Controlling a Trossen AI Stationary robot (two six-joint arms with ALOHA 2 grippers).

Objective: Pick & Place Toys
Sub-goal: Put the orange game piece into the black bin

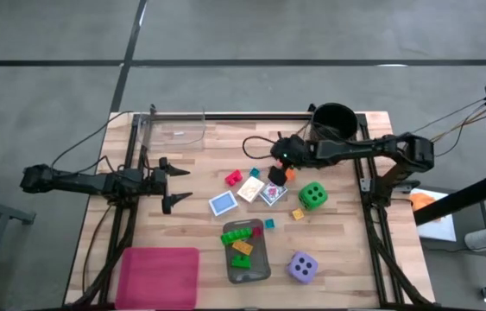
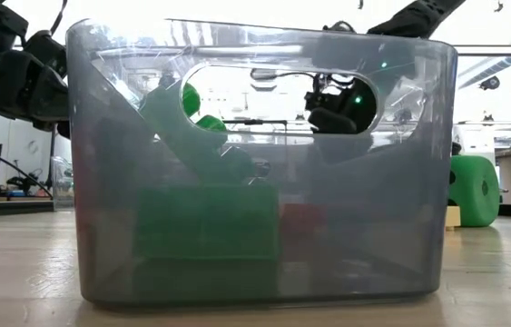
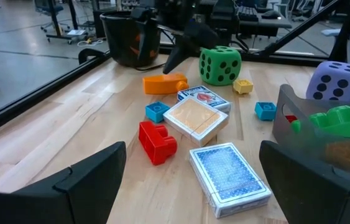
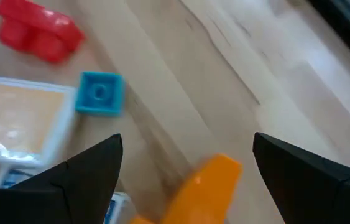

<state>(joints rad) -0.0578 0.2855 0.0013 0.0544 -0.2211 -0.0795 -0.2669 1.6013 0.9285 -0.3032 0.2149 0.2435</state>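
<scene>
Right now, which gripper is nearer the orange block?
The right. The right gripper hangs just above the orange block, its fingers spread either side of it. The left gripper waits open across the table, past the red block and the cards.

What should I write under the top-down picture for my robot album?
Right gripper hangs open over the orange block, left gripper waits open, and colourful blocks sit in the grey tray.
</scene>
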